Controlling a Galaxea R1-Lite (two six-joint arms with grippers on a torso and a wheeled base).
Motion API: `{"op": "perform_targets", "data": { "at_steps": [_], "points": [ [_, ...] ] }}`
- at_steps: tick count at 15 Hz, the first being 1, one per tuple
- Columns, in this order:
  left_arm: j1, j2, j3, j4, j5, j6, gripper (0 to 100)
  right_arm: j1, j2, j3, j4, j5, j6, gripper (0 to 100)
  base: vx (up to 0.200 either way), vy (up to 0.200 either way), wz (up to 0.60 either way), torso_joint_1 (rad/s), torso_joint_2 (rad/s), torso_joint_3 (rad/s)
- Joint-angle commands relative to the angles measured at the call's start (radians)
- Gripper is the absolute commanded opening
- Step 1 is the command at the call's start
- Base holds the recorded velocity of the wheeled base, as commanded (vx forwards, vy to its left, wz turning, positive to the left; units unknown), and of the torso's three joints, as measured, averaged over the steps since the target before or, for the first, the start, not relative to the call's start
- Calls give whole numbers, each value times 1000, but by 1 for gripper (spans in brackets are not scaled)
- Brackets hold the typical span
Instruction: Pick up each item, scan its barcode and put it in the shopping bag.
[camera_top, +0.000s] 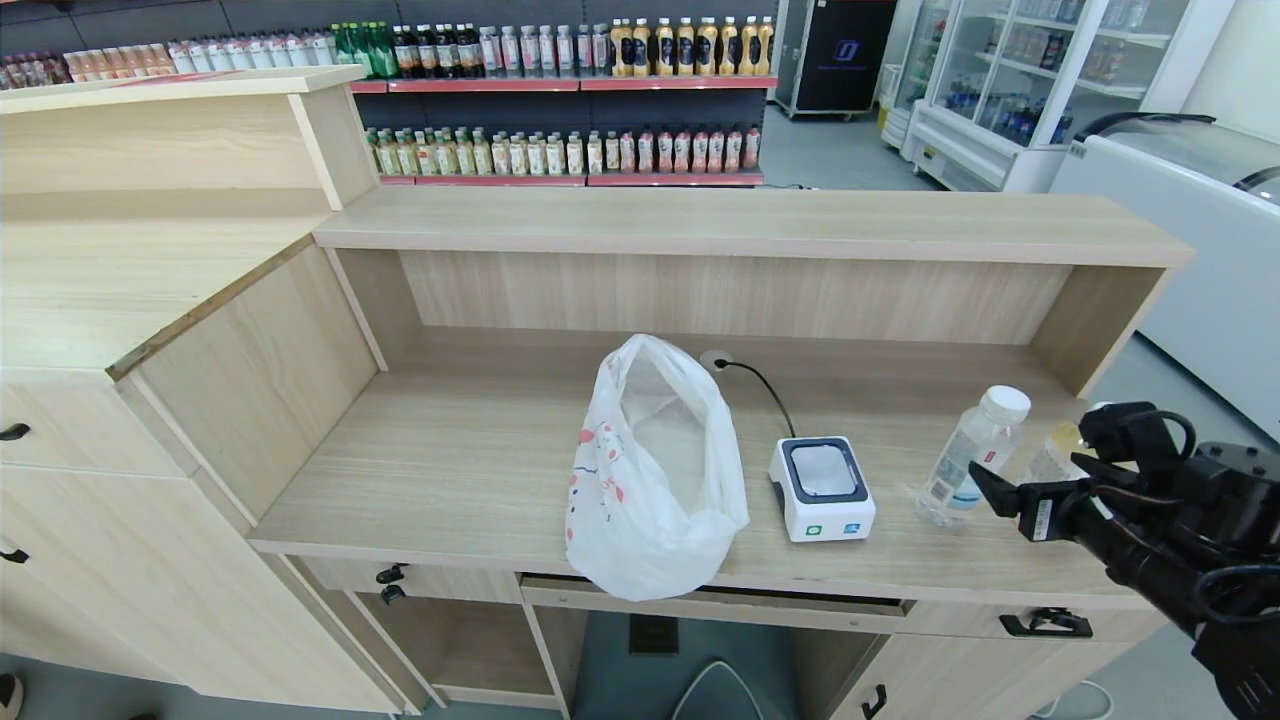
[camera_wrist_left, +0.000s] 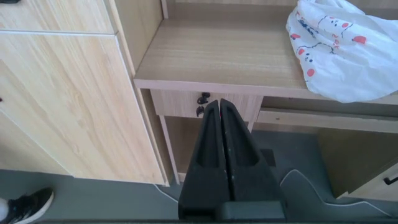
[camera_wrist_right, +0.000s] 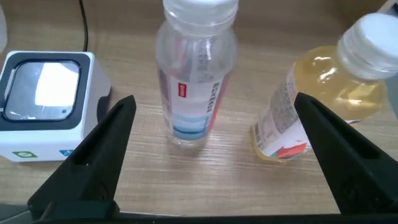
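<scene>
A clear water bottle (camera_top: 972, 456) with a white cap stands on the counter right of the white barcode scanner (camera_top: 822, 487). Beside it stands a bottle of yellow drink (camera_top: 1055, 456), partly hidden behind my right arm. In the right wrist view the clear bottle (camera_wrist_right: 194, 81) and the yellow bottle (camera_wrist_right: 318, 99) stand just beyond my right gripper (camera_wrist_right: 214, 118), which is open and empty. My right gripper (camera_top: 1030, 470) hovers at the counter's right front. The white shopping bag (camera_top: 655, 470) stands open left of the scanner. My left gripper (camera_wrist_left: 221, 112) is shut, low in front of the counter.
The scanner's black cable (camera_top: 765, 385) runs to the counter's back. The wooden counter (camera_top: 470, 450) has a raised shelf behind and a tall side panel on the left. Drawers with black handles (camera_top: 1045, 624) sit under the front edge.
</scene>
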Motion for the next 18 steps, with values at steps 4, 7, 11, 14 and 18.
{"op": "perform_targets", "data": {
  "at_steps": [4,7,11,14,18],
  "points": [
    [0,0,0,0,0,0,0,29,134,-82,-25,45,-34,100,0,0,0,0,0,0],
    [0,0,0,0,0,0,0,30,168,-136,-25,46,-57,100,0,0,0,0,0,0],
    [0,0,0,0,0,0,0,49,212,-173,-25,52,-55,100,0,0,0,0,0,0],
    [0,0,0,0,0,0,0,53,257,-233,-25,54,-55,100,0,0,0,0,0,0],
    [0,0,0,0,0,0,0,53,304,-285,-25,94,-55,100,0,0,0,0,0,0]
  ]
}}
